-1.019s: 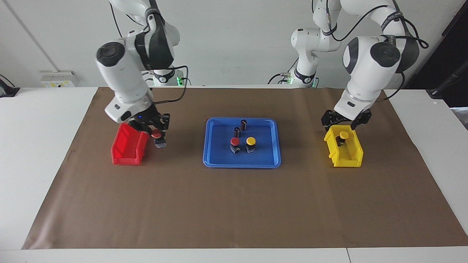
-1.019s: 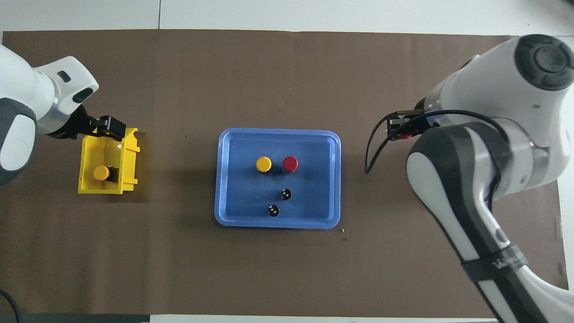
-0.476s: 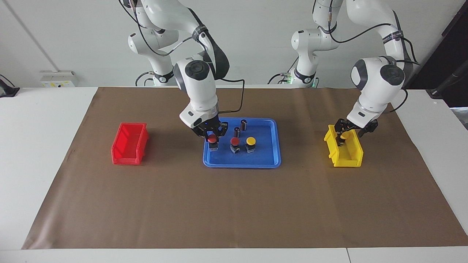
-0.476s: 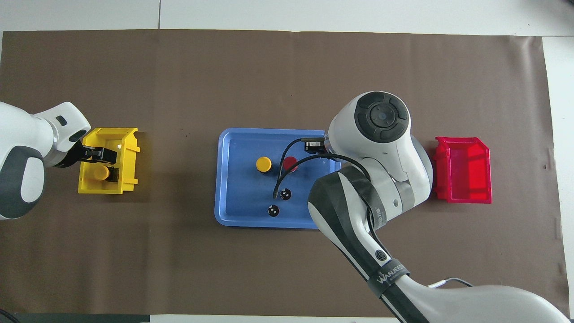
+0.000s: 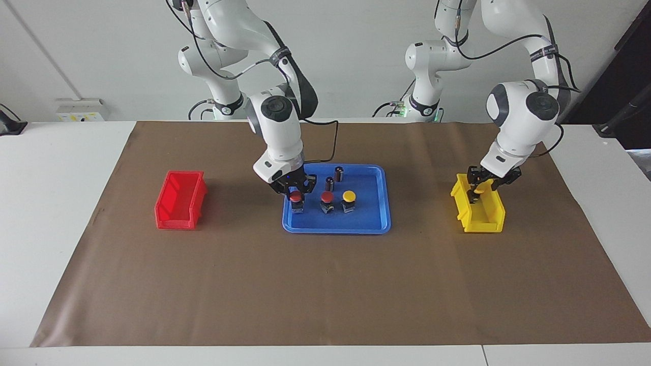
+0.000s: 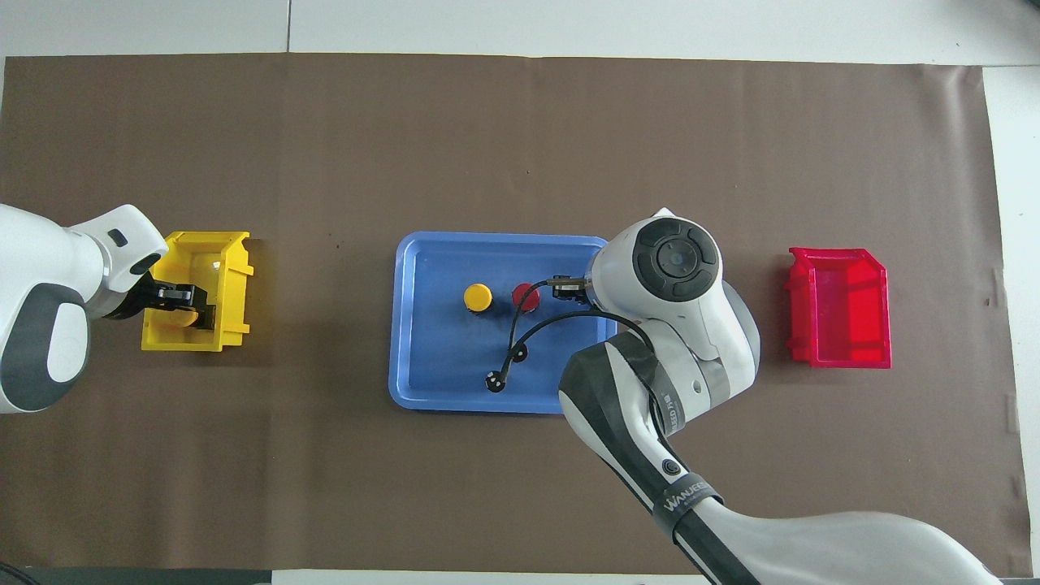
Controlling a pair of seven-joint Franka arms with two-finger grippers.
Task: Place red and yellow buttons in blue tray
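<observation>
My right gripper (image 5: 296,198) is shut on a red button (image 5: 295,193), held low inside the blue tray (image 5: 335,230) at the end toward the right arm. I cannot tell whether it touches the tray floor. The arm hides it in the overhead view. Another red button (image 5: 327,196) and a yellow button (image 5: 349,195) stand side by side in the tray. My left gripper (image 5: 480,187) is down inside the yellow bin (image 5: 480,216), around a yellow button (image 6: 185,317) that it partly covers.
Two dark cylinders (image 5: 338,173) (image 5: 329,183) stand in the tray, nearer to the robots than the buttons. A red bin (image 5: 180,201) sits toward the right arm's end of the brown mat. The right arm's cable hangs over the tray.
The right arm carried the red button from beside the red bin into the tray and lowered it. The left gripper sank into the yellow bin onto the yellow button, its jaws narrowing.
</observation>
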